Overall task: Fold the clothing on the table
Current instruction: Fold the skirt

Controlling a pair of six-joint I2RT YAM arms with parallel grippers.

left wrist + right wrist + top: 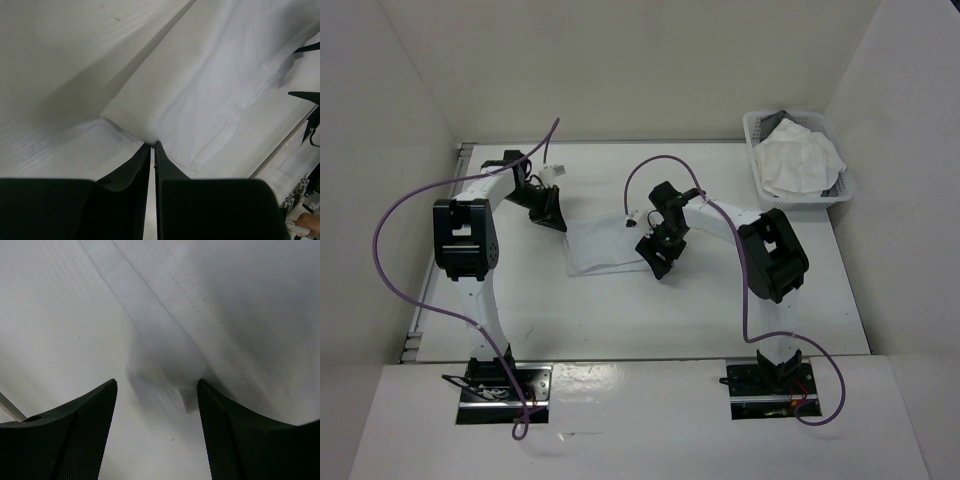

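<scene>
White fabric, the clothing (610,245), is seen spread on the table (620,310) near its middle, lying between the two grippers and mostly flat, with a stitched hem visible along one edge. The cloth is seen already doubled over in the overhead view, so the task is judged to be under way: the corners are being taken up and at least one fold has been made. The left gripper (152,146) is set at the far left corner of the cloth, its jaws brought almost together, and the fabric is pinched between the tips and drawn up into a small peak there. The right gripper (156,385) is placed over the near right edge with its jaws spread wide; a small raised tuck of the hem lies between them but is not grasped. A grip on that side is judged to be needed before the cloth can be lifted and doubled over again. A white lattice basket (751,140) holding crumpled white cloth is seen at the far right corner, well apart.
</scene>
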